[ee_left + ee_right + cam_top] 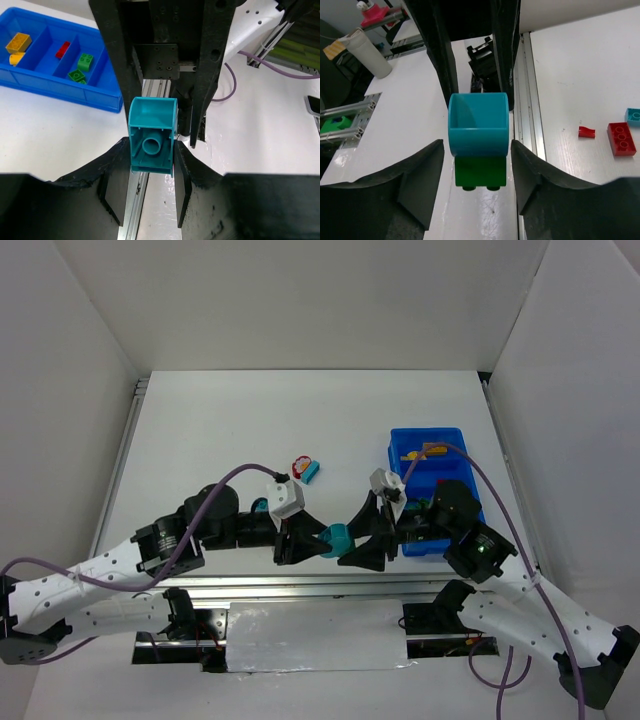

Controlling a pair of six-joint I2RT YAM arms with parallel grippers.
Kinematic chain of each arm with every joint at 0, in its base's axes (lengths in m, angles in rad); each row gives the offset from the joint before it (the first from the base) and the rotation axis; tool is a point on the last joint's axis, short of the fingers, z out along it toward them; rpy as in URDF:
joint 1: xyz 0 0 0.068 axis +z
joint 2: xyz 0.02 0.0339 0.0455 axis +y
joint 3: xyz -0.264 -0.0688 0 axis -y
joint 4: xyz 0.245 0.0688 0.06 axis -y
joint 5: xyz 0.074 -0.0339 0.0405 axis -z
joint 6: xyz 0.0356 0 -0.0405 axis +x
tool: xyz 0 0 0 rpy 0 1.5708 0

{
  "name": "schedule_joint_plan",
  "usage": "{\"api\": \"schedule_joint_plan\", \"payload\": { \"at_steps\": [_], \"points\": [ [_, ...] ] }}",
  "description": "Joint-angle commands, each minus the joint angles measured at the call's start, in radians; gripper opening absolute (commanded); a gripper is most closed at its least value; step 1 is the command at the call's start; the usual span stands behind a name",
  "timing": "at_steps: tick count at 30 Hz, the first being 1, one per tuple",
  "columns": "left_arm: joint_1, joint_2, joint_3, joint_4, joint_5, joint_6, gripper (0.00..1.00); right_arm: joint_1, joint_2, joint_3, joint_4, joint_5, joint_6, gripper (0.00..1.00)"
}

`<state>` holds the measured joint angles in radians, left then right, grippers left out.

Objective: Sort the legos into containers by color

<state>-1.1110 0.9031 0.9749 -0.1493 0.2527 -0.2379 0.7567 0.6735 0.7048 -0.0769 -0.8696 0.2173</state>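
Note:
My left gripper (318, 540) is shut on a cyan rounded lego (340, 538) near the table's front edge. In the left wrist view my fingers (116, 167) clamp its sides and its hollow underside (152, 135) faces the camera. In the right wrist view a green brick (480, 172) is stuck to the cyan piece (478, 127). My right gripper (477, 150) is open, one finger on each side of the pair, with gaps; it also shows from above (362, 545). The blue tray (425, 433) holds yellow (18, 42), red (63, 49) and green (85, 61) bricks in separate compartments.
Loose legos lie mid-table: a red piece (299, 463) and a cyan brick (312, 471). The right wrist view shows a red brick (621, 138), a small red piece (586, 132) and a cyan brick (634, 116). An aluminium rail (300, 585) runs along the front edge.

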Motion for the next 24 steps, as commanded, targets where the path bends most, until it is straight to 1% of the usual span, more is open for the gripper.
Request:
{"api": "schedule_joint_plan", "payload": {
  "at_steps": [1,5,6,8,11,12,15,21,22,24],
  "points": [
    [-0.004,-0.029,0.008,0.047,-0.02,0.012,0.0,0.0,-0.031,0.024,0.012,0.015,-0.016,0.61],
    [-0.004,-0.029,0.008,0.047,-0.023,0.011,0.0,0.001,-0.029,0.027,0.006,0.011,-0.018,0.45],
    [-0.004,-0.027,0.007,0.05,-0.023,0.011,0.0,0.0,-0.026,0.027,0.008,0.006,-0.022,0.19],
    [-0.004,-0.029,0.004,0.054,-0.035,0.008,0.0,0.001,-0.02,0.033,0.003,0.014,-0.022,0.0],
    [-0.004,-0.039,0.007,0.057,-0.073,0.0,0.0,0.0,-0.014,0.033,-0.017,0.033,-0.038,0.0],
    [-0.004,-0.053,0.007,0.057,-0.114,-0.003,0.0,0.001,-0.011,0.03,-0.033,0.052,-0.048,0.0],
    [-0.004,-0.09,0.013,0.048,-0.18,-0.014,0.0,0.0,0.006,0.021,-0.072,0.098,-0.067,0.0],
    [-0.004,-0.15,0.079,-0.022,-0.231,0.005,0.0,0.0,0.069,0.004,-0.087,0.178,-0.055,0.0],
    [-0.004,-0.156,0.093,-0.033,-0.248,0.002,0.0,0.0,0.074,0.002,-0.09,0.211,-0.05,0.0],
    [-0.004,-0.165,0.113,-0.071,-0.329,-0.015,0.0,0.0,0.077,0.01,-0.11,0.375,-0.012,0.0]
  ]
}}
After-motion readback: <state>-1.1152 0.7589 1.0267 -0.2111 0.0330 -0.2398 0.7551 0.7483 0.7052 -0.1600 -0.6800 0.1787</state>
